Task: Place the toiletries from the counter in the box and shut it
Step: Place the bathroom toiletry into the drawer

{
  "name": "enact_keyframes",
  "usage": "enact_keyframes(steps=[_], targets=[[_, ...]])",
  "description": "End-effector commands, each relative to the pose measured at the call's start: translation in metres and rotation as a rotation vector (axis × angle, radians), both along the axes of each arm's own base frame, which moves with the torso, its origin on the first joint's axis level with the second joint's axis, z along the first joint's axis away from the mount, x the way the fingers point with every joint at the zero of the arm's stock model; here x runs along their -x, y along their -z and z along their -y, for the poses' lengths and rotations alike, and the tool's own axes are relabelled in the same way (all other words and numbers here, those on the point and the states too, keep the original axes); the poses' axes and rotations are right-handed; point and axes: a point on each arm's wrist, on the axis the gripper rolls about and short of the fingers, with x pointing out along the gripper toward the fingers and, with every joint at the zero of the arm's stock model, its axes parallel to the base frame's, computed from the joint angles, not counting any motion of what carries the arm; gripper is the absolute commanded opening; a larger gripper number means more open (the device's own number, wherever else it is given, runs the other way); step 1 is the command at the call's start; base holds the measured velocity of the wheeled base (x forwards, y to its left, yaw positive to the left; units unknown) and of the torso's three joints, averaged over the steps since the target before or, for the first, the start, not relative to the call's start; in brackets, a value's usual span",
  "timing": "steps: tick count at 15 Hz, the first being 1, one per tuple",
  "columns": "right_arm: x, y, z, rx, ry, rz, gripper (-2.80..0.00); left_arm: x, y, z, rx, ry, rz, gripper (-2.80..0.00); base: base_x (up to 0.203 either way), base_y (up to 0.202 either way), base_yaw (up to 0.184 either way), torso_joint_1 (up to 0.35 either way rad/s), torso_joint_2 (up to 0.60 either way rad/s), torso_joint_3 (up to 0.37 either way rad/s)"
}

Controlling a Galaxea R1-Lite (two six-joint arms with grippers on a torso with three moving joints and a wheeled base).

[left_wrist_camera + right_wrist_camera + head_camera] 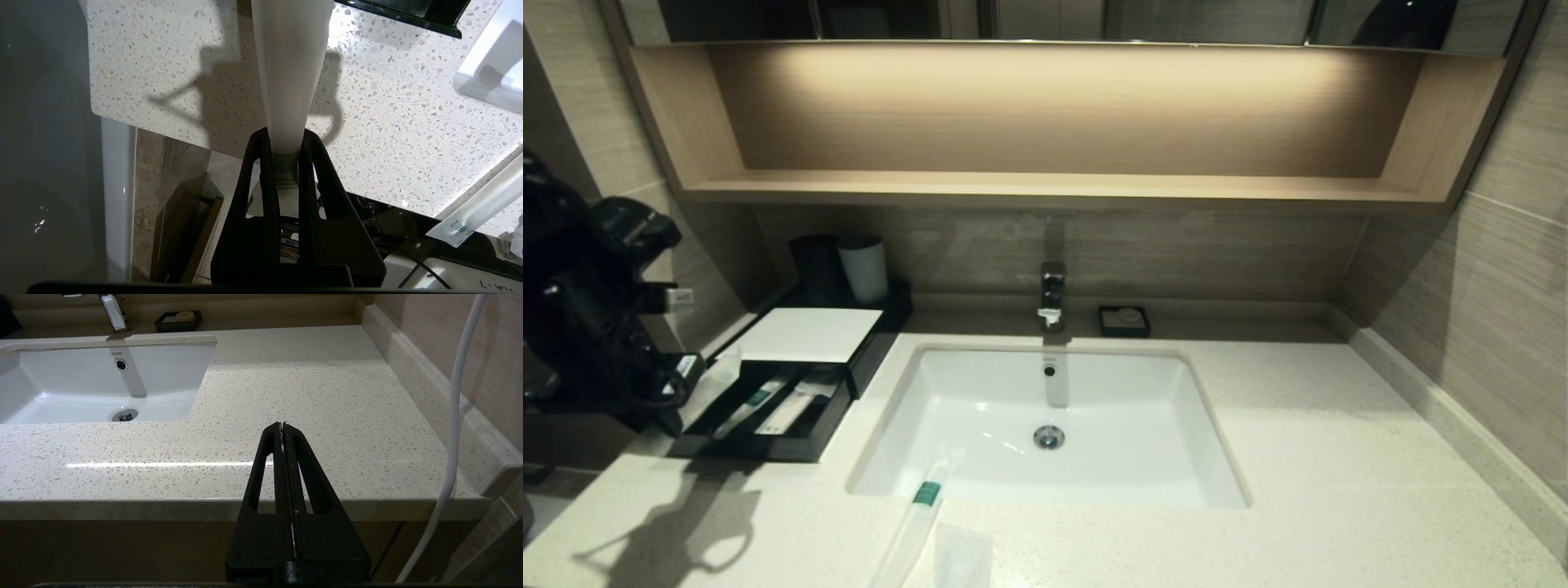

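Nearest, two sachets [913,523] remain at the counter [1298,490] edge. The left gripper [286,141] clamps a white sachet [290,61] by its end; it may slip short of the open box [768,416]. Right gripper [282,428] parked, clenched.

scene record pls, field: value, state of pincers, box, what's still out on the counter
left pincer: shut on a white sachet, above the counter near the box
right pincer: shut, empty, parked well above the counter's front edge
box: drawer open, long sachets inside
left on counter: green-tipped sachet overhanging the basin rim; small clear packet beside it
drawer closed: no
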Motion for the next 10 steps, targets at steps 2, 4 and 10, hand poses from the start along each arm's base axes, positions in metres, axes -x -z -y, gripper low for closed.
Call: enact_keyframes(steps=[2,4,10], targets=[[0.000,0.000,0.000,0.000,0.000,-0.002,-2.80,-0.017,0.007,-0.009,-0.004,0.012,-0.021,-2.80,0.000,0.000,0.000,0.000,0.00,0.000],[0.000,0.000,0.000,0.000,0.000,-0.001,-2.80,-0.020,0.008,-0.010,-0.002,0.037,-0.043,-2.80,0.000,0.000,0.000,0.000,0.00,0.000],[0.000,0.000,0.000,0.000,0.000,-0.002,-2.80,-0.034,0.016,-0.020,-0.007,0.069,-0.067,-2.80,0.000,0.000,0.000,0.000,0.00,0.000]])
